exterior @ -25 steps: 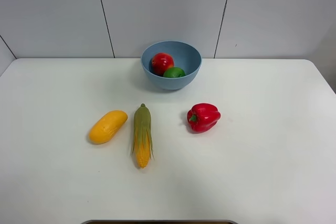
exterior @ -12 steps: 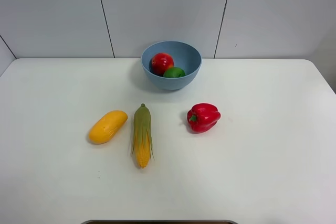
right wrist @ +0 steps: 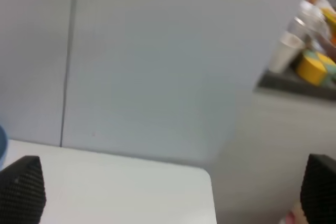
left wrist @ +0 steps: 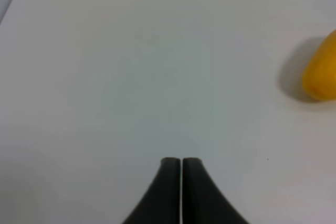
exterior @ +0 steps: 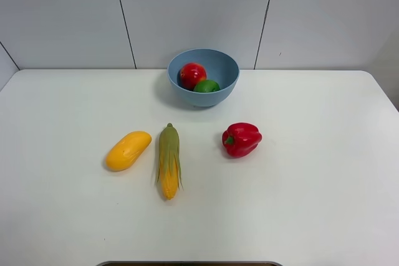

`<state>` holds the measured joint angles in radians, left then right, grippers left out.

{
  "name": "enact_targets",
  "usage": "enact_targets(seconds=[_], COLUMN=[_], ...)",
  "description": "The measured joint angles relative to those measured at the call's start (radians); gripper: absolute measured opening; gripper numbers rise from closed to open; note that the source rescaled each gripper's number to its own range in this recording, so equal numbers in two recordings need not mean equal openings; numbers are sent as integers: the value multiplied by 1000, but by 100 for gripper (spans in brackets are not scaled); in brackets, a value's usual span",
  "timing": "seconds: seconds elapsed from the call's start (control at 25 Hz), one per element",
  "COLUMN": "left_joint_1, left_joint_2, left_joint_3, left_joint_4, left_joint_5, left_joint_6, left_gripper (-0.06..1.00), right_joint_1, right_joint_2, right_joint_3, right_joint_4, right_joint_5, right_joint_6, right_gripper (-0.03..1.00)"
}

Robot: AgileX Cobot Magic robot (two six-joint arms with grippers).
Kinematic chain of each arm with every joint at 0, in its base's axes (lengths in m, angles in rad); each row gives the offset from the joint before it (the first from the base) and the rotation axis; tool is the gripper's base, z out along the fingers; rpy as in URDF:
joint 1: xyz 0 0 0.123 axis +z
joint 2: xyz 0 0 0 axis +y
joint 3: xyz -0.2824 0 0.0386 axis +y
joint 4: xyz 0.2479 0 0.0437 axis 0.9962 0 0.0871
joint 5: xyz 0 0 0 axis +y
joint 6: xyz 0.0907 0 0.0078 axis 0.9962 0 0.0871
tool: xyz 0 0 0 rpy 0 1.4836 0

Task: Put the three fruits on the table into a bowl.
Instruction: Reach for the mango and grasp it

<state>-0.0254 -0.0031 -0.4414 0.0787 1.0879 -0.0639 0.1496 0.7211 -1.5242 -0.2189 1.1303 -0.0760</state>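
Firstly, left gripper [left wrist: 181, 161]: black fingers pressed flat together, nothing pinched, over the large white smooth tabletop [left wrist: 131, 77], well apart from the oblong yellow-orange mango [left wrist: 321, 74]. From the high camera, left of centre: that mango [exterior: 128, 150] lying on the table, just beside a green-husked corn cob [exterior: 169, 160]. Upper centre: round deep light-blue bowl [exterior: 206, 99] holding the glossy red pomegranate-like fruit [exterior: 192, 75] and small green lime [exterior: 206, 85], side by side. Right of centre: lobed red bell pepper [exterior: 241, 139]. Lastly, right gripper [right wrist: 170, 190]: fingers spread wide, nothing between, touching nothing.
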Motion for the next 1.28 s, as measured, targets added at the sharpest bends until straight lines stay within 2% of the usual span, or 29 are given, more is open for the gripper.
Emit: enact_targets(seconds=[0.16, 0.44, 0.6, 0.92, 1.16, 1.28], left_joint_1=[0, 0, 0, 0, 0, 0], left_joint_2=[0, 0, 0, 0, 0, 0], left_joint_3=[0, 0, 0, 0, 0, 0], left_joint_4=[0, 0, 0, 0, 0, 0], left_joint_5=[0, 0, 0, 0, 0, 0], left_joint_6=[0, 0, 0, 0, 0, 0], left_gripper=[0, 0, 0, 0, 0, 0], right_joint_1=[-84, -170, -173, -173, -166, -130], right_joint_2=[-124, -331, -432, -614, -721, -724], right_joint_3=[115, 388, 536, 787, 898, 927], right_joint_4=[73, 116, 121, 134, 166, 166], right_joint_5=[-1, -1, -4, -12, -12, -16], right_joint_6=[0, 27, 76, 91, 133, 137], right_gripper=[98, 98, 98, 98, 98, 98])
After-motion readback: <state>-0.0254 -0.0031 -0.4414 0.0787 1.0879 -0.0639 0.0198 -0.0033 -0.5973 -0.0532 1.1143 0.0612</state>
